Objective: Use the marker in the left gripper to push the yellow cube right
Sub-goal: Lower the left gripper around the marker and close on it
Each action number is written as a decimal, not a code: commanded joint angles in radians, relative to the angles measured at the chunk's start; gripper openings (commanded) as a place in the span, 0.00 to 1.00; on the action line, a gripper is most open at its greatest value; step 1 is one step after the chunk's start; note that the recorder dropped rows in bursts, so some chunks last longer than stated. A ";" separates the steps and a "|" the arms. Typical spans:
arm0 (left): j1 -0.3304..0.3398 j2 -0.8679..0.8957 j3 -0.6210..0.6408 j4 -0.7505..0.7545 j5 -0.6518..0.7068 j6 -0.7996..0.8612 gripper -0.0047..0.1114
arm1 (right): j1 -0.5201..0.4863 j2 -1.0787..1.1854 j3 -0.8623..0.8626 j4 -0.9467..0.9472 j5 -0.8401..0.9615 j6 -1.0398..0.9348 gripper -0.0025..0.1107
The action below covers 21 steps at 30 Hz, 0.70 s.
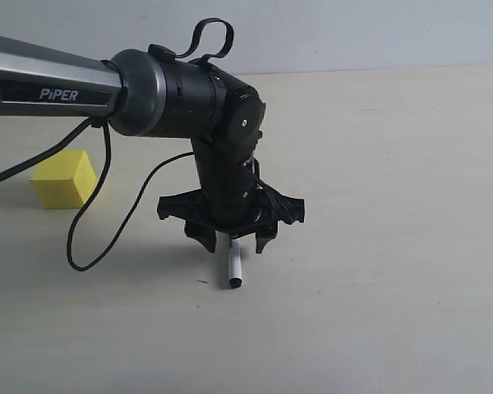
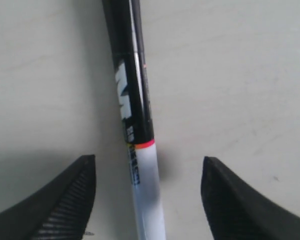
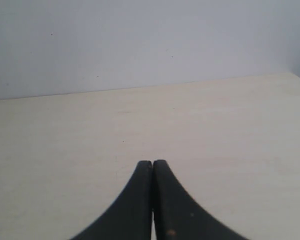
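The marker (image 2: pixel 135 100) lies flat on the pale table, black cap and upper half, then a red band and white barrel. In the exterior view only its white lower barrel and dark tip (image 1: pixel 234 269) stick out below the claw. My left gripper (image 1: pixel 236 245) hangs over it, open. In the left wrist view the left gripper (image 2: pixel 149 159) straddles the barrel, with a clear gap on each side. The yellow cube (image 1: pixel 63 178) sits on the table well to the left of the claw, apart from the marker. My right gripper (image 3: pixel 152 163) is shut on nothing above bare table.
The grey arm lettered "PiPER" (image 1: pixel 57 84) reaches in from the left above the cube. A black cable (image 1: pixel 89 215) loops down from it between the cube and the claw. A pale wall (image 3: pixel 140 40) bounds the table's far edge.
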 commanded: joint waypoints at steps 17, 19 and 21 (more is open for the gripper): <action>-0.008 0.002 -0.003 0.020 0.003 -0.004 0.56 | -0.007 -0.005 0.004 0.001 -0.012 -0.002 0.02; -0.008 0.002 -0.003 0.021 0.003 -0.004 0.56 | -0.007 -0.005 0.004 0.001 -0.012 -0.002 0.02; -0.008 0.002 -0.003 0.021 0.001 -0.004 0.56 | -0.007 -0.005 0.004 0.001 -0.012 -0.002 0.02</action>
